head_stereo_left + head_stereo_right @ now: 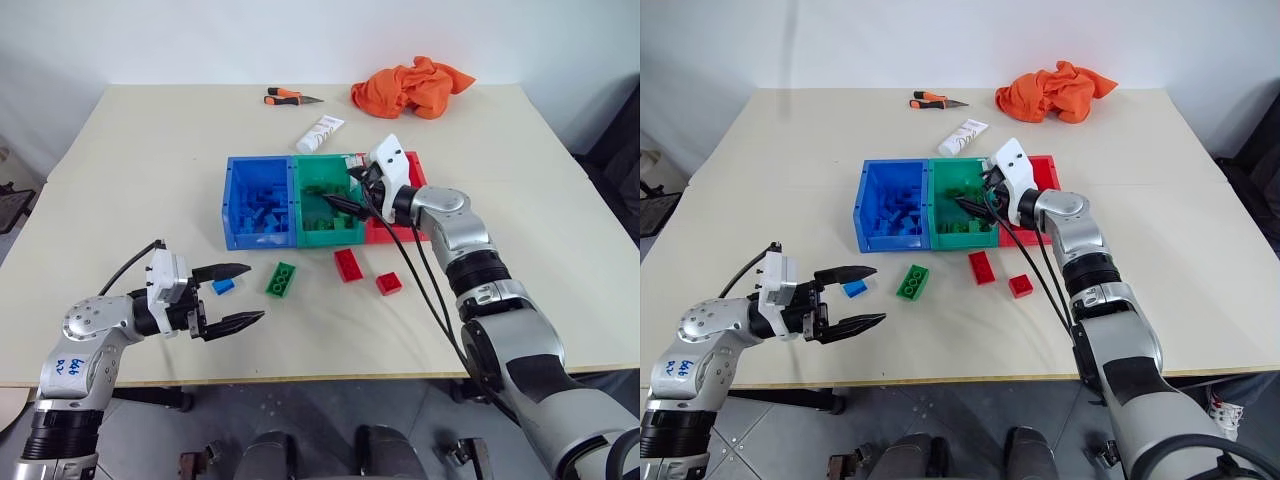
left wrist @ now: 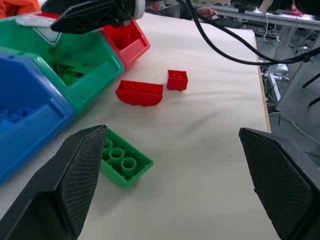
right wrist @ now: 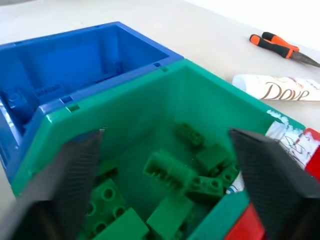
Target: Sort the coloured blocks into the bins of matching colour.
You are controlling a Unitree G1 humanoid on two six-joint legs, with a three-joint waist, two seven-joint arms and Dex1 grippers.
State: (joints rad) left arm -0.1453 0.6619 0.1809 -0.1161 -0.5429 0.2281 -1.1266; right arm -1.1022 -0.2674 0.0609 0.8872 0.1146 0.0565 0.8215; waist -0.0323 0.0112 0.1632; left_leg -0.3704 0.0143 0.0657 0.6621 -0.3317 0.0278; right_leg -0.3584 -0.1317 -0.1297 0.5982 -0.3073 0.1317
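Head views, bins: blue bin (image 1: 258,203), green bin (image 1: 328,200) and red bin (image 1: 398,222) joined in a row at mid-table; blue and green hold bricks of their own colour.
Head views, loose blocks: small blue block (image 1: 223,286), green block (image 1: 281,279), long red block (image 1: 348,265) and small red block (image 1: 388,283) lie on the table (image 1: 140,180) in front of the bins.
Head views, right gripper (image 1: 343,189): over the green bin, fingers apart, nothing between them.
Head views, left gripper (image 1: 232,296): level near the table's front edge, fingers spread wide, empty; small blue block just beside its upper finger.
Head views, other: orange cloth (image 1: 412,85), pliers (image 1: 291,97) and white tube (image 1: 320,133) at the far side.
Left wrist view: green block just beside one wide-spread fingertip (image 2: 75,185); both red blocks farther off, well apart from the fingers.
Right wrist view: fingers stand wide over the green bin's interior; a just-released green brick (image 3: 168,168) falling toward the pile below.
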